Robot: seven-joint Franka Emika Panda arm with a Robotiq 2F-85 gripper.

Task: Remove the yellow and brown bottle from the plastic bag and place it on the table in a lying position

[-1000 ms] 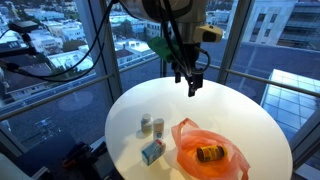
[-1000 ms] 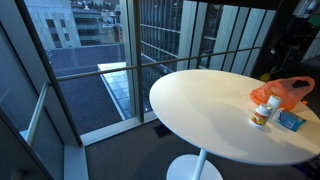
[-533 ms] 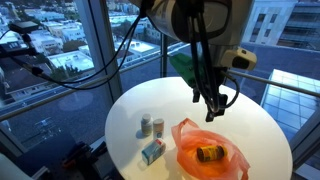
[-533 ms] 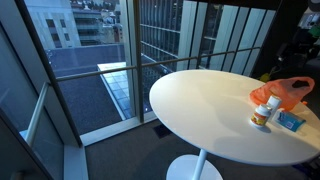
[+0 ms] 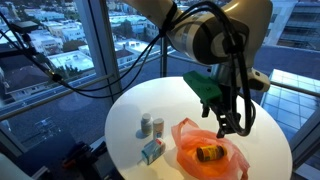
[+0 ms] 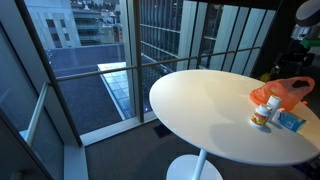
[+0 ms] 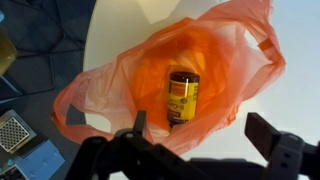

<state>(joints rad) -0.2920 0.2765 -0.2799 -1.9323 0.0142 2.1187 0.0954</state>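
Your gripper (image 5: 232, 128) hangs over the orange plastic bag (image 7: 110, 80), jaws wide apart and holding nothing. The yellow and brown bottle (image 7: 183, 98) lies inside the bag on the white table (image 5: 140, 100). The fine print on its yellow label is too small to read.

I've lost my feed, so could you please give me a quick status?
Gripper open, over orange bag. Bottle lying inside. Bag mouth open, bottle uncovered.
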